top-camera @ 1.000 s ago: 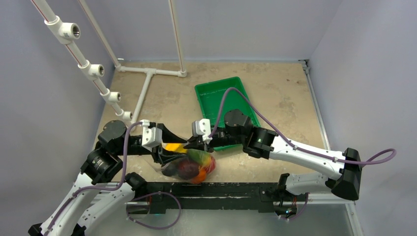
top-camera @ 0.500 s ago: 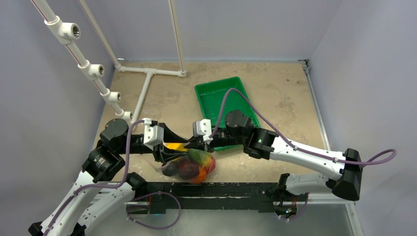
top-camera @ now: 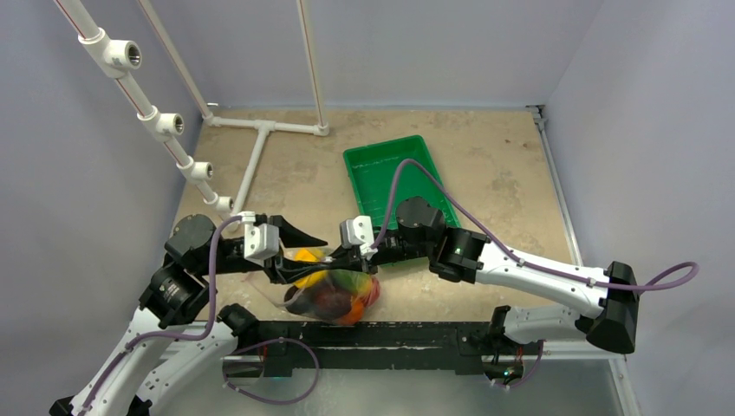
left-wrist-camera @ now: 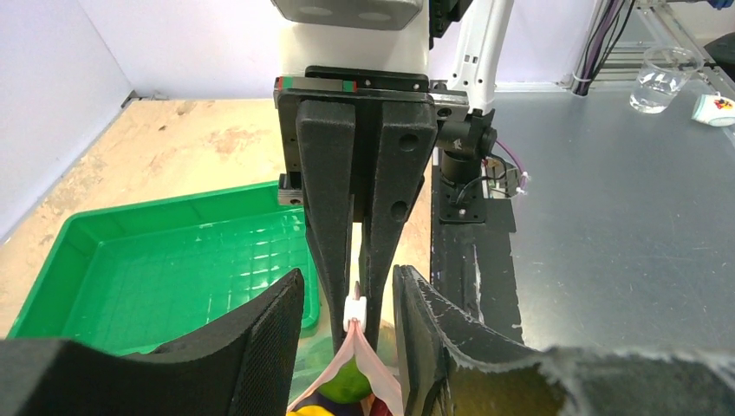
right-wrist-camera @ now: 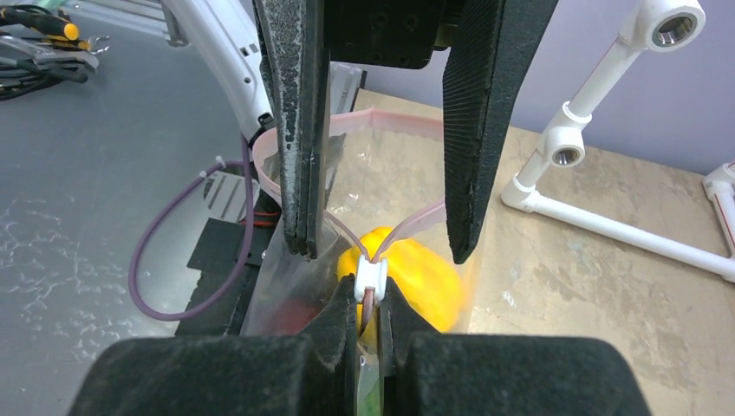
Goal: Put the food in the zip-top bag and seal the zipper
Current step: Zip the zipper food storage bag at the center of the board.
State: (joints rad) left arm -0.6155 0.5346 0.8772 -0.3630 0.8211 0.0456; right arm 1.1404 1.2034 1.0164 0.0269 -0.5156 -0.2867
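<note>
The zip-top bag (top-camera: 334, 295) lies near the front edge, holding the food: a yellow pepper (right-wrist-camera: 416, 277), a green-orange pepper (top-camera: 357, 282) and a dark red piece (top-camera: 325, 300). A green piece (left-wrist-camera: 347, 386) shows under the bag's mouth. My right gripper (right-wrist-camera: 370, 303) (top-camera: 334, 257) is shut on the pink zipper (right-wrist-camera: 407, 225), right behind its white slider (right-wrist-camera: 370, 276) (left-wrist-camera: 355, 310). Ahead of the slider the mouth gapes open. My left gripper (left-wrist-camera: 348, 290) (top-camera: 306, 260) is open, its fingers standing one on either side of the bag's mouth and the slider.
The green tray (top-camera: 390, 169) (left-wrist-camera: 156, 260) sits just behind the bag, under the right arm. A white pipe frame (top-camera: 260, 139) (right-wrist-camera: 607, 221) lies at the back left. The black mounting bar (top-camera: 373, 334) runs along the near edge.
Both grippers have hardly moved, and the bag's mouth has stayed almost still. The right gripper's hold on the zipper is unchanged.
</note>
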